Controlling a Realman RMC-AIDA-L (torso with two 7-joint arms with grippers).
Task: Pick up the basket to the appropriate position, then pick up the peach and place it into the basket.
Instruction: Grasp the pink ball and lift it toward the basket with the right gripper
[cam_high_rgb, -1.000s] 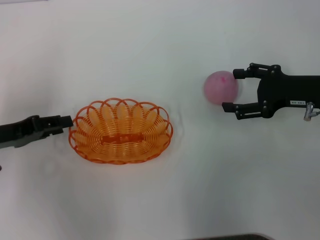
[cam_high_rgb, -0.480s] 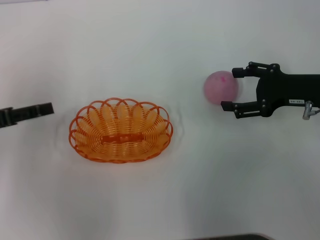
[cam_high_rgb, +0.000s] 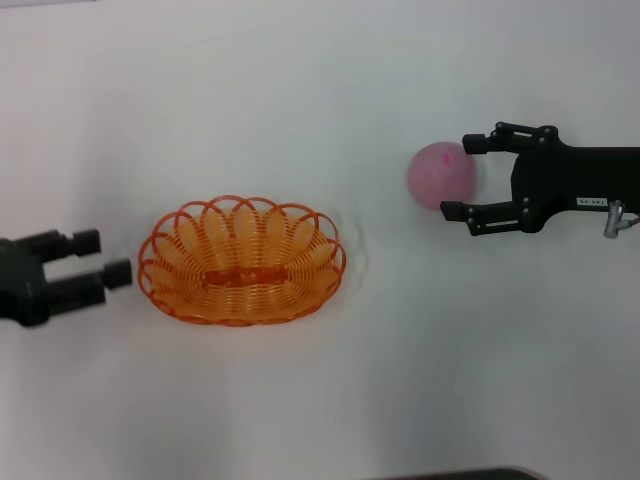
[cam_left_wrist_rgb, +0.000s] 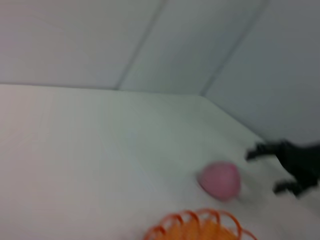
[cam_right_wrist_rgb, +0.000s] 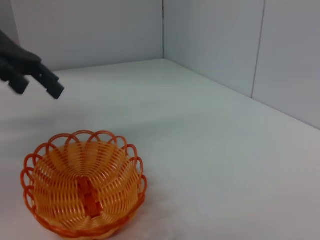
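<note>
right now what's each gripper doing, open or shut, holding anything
Left gripper: open, empty, just clear of the oval orange plastic basket.
Right gripper: open, fingers either side of the round pink peach, not closed on it.

Even, bright light is washing the white table (cam_high_rgb: 420, 380), casting only faint shadows. The left wrist view is smearing (motion blur), softening the peach (cam_left_wrist_rgb: 219, 180), while the basket (cam_right_wrist_rgb: 82, 192) is staying sharp elsewhere.
</note>
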